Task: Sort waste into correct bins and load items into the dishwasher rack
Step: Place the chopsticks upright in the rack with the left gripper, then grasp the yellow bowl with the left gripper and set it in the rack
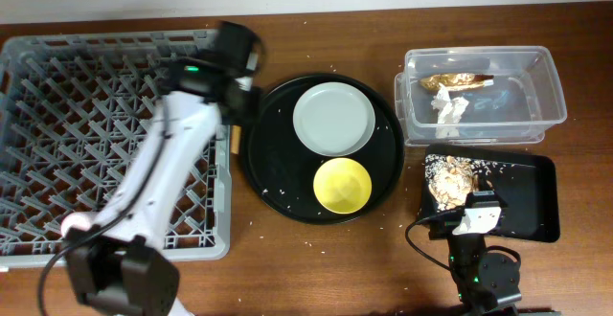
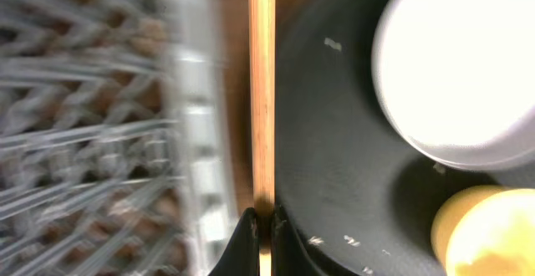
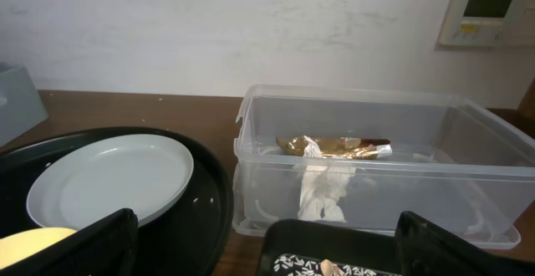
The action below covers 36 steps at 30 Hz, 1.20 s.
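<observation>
My left gripper is shut on the wooden chopsticks, in the gap between the grey dishwasher rack and the round black tray; from overhead the gripper hides most of them. The grey-green plate and the yellow bowl sit on that tray. The clear tub holds the gold wrapper and the white napkin. Food scraps lie in the black rectangular tray. My right gripper is open and empty at that tray's near edge. A whitish-pink cup is in the rack's near left corner.
Crumbs are scattered on the round black tray and on the wooden table. The rack's side wall is close to the left of the chopsticks. A wall with a thermostat stands behind the tub.
</observation>
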Available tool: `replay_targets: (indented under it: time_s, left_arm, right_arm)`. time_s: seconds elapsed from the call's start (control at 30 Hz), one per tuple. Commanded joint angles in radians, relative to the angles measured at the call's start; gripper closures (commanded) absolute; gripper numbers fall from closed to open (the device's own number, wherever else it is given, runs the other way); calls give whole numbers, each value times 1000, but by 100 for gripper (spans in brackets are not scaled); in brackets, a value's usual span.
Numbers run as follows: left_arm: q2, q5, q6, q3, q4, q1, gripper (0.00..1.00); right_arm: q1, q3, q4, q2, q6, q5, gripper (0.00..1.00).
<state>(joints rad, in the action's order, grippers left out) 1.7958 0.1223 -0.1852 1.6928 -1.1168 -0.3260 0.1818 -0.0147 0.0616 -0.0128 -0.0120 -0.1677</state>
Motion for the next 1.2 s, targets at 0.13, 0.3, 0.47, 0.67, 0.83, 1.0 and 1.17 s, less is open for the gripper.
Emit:
replay_targets:
  time_s: [0.13,0.3,0.47,0.67,0.83,1.0,1.17]
  left_arm:
    - [31,-2,-42,-263,68,230,100]
    - [-42,-150,23,-94,-14,227,64]
    - [-83,-291,23,-97,0,25,59]
    - [164,-410,23,-266,219,-269,56]
    - [294,-464,22,-220,178,-259,100]
    - [83,343,-75,-16,-90,-156,100]
    - [42,993,-129,-35,-13,77,100]
  right_arm:
    - [-5,9,2,6,-7,-1,2]
    - [-5,9,2,6,-7,-1,1]
    - [-5,9,2,6,-7,-1,2]
    - [-5,9,2,6,-7,-1,1]
    - [-5,9,2,6,-7,-1,2]
    - [-5,9,2,6,-7,-1,2]
    - [-5,9,2,6,-7,-1,2]
